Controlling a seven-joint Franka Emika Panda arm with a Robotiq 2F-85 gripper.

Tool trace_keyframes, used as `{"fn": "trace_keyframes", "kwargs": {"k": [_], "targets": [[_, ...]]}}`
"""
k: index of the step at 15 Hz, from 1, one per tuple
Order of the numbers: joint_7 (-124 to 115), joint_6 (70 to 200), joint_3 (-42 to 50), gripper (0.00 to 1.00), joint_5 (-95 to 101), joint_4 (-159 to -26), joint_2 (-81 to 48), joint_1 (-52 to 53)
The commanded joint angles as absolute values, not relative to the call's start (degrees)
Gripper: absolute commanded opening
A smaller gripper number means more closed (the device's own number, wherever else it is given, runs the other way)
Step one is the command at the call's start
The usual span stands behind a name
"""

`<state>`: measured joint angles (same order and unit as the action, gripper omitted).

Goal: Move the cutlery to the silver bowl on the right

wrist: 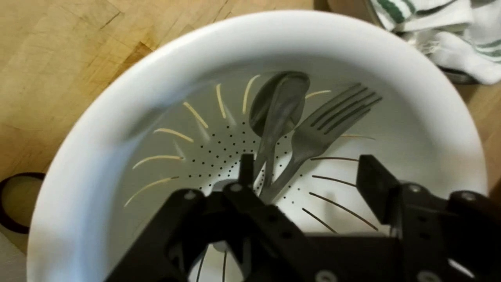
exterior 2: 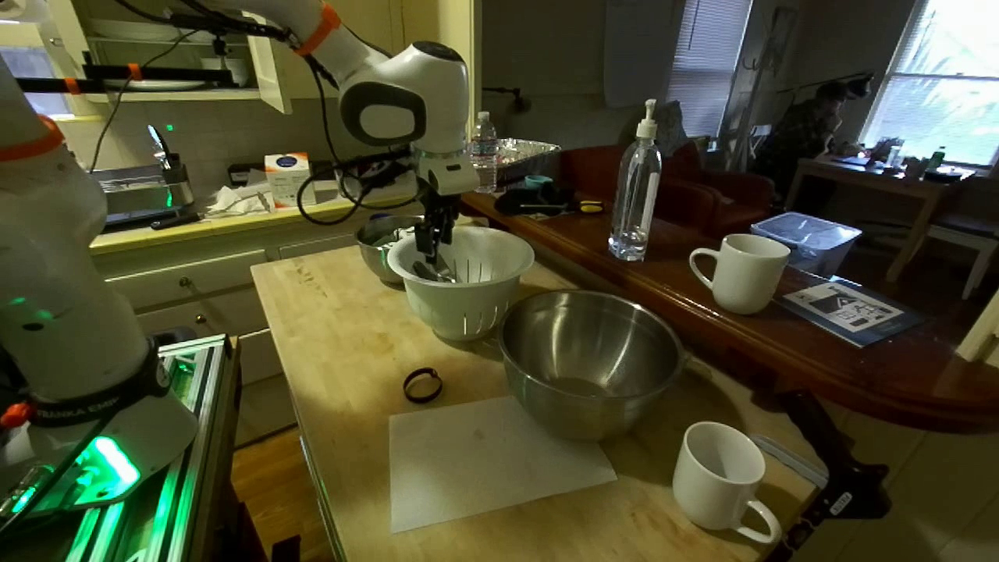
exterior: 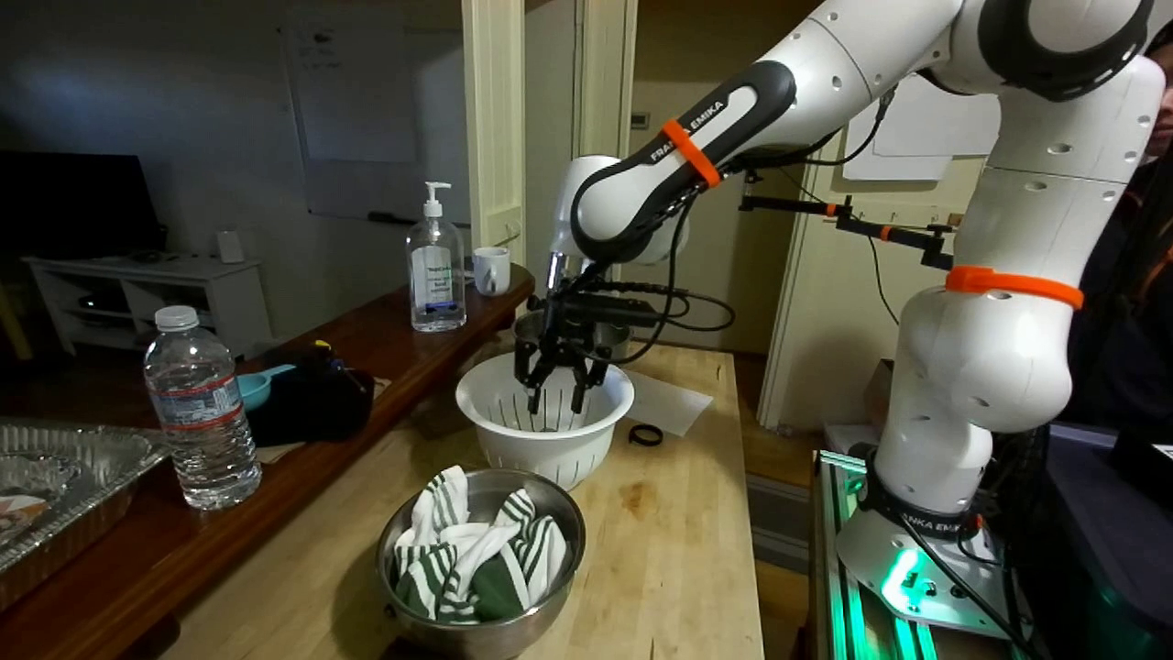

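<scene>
All the cutlery [wrist: 307, 141] that shows lies in the strainer [exterior 2: 453, 304]. The claw [exterior: 556, 401] is spread over the cutlery, pinching nothing. None shows in the silver bowl [exterior 2: 589, 351] yet, so all the moving seems left to do.

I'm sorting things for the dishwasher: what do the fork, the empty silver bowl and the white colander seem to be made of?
Fork: metal, perhaps stainless steel, dull-finished, judging by its even grey sheen.
Silver bowl: metal, likely polished stainless steel, given bright streaked reflections inside.
White colander: probably smooth, satin plastic, going by its thick rounded rim; enamelled metal is possible.
</scene>
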<state>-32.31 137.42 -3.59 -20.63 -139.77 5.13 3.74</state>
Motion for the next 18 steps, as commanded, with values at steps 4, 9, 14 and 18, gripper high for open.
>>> {"fn": "trace_keyframes", "kwargs": {"k": [4,9,14,18], "targets": [[-32.20,140.77,-3.57,1.00,-20.22,-138.66,-0.29,3.66],[-31.84,140.32,-3.33,1.00,-20.41,-135.94,-3.62,3.49],[-30.66,139.25,-3.19,1.00,-22.49,-130.88,-8.75,3.34],[-31.60,135.99,-3.84,1.00,-23.40,-127.51,-12.31,3.96]]}}
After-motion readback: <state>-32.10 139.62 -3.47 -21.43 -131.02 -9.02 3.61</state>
